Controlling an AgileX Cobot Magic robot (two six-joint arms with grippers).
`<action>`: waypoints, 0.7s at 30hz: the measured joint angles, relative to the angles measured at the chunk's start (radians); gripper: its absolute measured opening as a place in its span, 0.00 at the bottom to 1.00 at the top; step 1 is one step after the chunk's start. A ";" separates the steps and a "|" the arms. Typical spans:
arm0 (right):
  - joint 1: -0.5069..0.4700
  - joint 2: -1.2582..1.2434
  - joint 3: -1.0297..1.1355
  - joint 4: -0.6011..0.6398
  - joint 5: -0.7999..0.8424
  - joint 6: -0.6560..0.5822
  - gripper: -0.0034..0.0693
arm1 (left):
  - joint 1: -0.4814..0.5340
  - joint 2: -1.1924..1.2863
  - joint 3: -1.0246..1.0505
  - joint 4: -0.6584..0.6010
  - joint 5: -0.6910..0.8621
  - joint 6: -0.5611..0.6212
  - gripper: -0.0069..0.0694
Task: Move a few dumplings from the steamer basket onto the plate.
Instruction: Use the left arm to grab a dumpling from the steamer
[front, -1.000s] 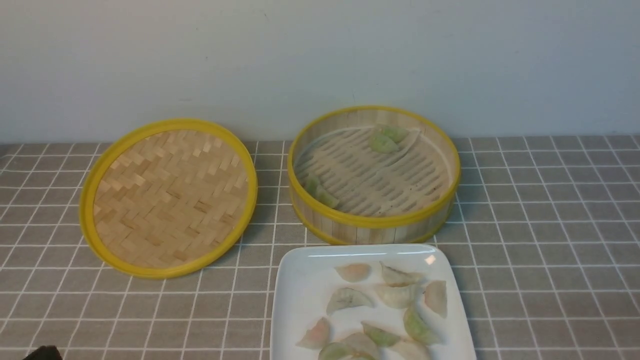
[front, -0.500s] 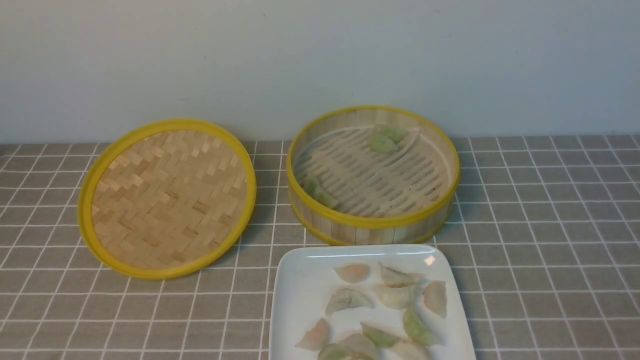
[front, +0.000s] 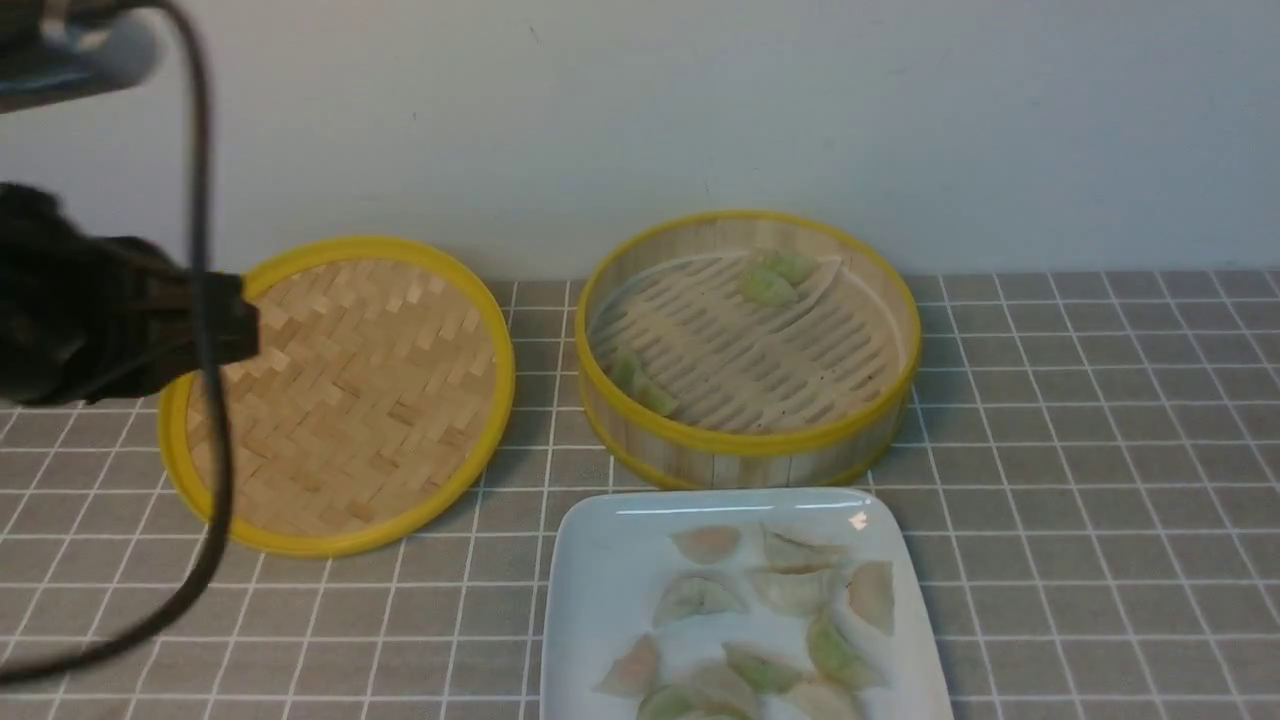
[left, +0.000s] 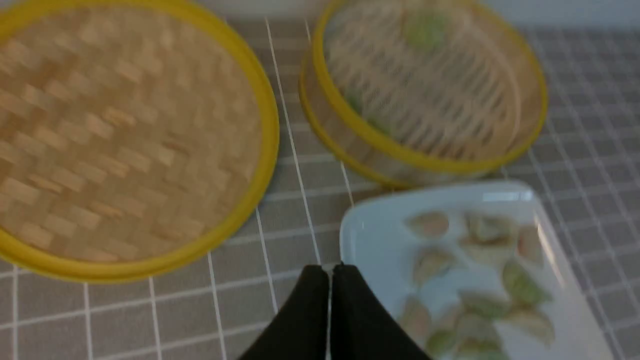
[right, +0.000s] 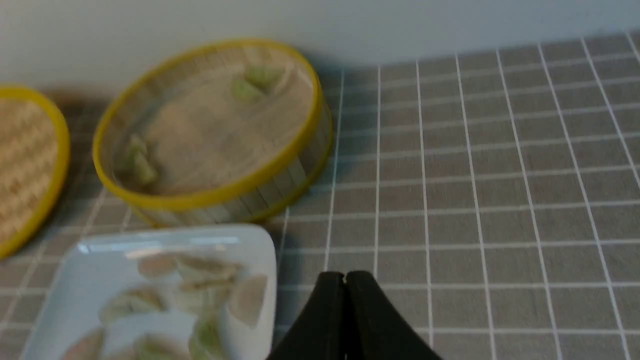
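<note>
The steamer basket (front: 745, 440) stands at the back centre. It holds two dumplings (front: 768, 285) by its far wall and two more (front: 640, 385) by its left wall. The plate (front: 600, 600) sits in front of it with several dumplings (front: 790, 590) on it. My left arm (front: 100, 320) shows blurred at the left edge, high over the lid's left rim. In the left wrist view my left gripper (left: 330, 270) is shut and empty, high above the lid's left rim. My right gripper (right: 345, 276) is shut and empty over the cloth beside the plate (right: 250, 240).
A shallow yellow-rimmed woven lid (front: 340, 395) lies left of the basket. A black cable (front: 205, 400) hangs from the left arm across the lid's left side. A grey checked cloth (front: 1080, 480) covers the table, and a pale wall stands close behind the basket.
My left arm has swung up into the front view from the lower left, with its cable now across the lid's left edge. The basket, plate and dumplings have not moved.
</note>
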 joint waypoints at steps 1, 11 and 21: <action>0.000 0.040 -0.024 0.000 0.031 -0.018 0.03 | -0.017 0.077 -0.061 0.008 0.048 0.008 0.08; 0.000 0.164 -0.056 0.028 0.088 -0.044 0.03 | -0.302 0.613 -0.645 0.283 0.256 -0.074 0.08; 0.000 0.164 -0.058 0.032 0.148 -0.044 0.03 | -0.364 0.961 -0.999 0.347 0.256 -0.091 0.08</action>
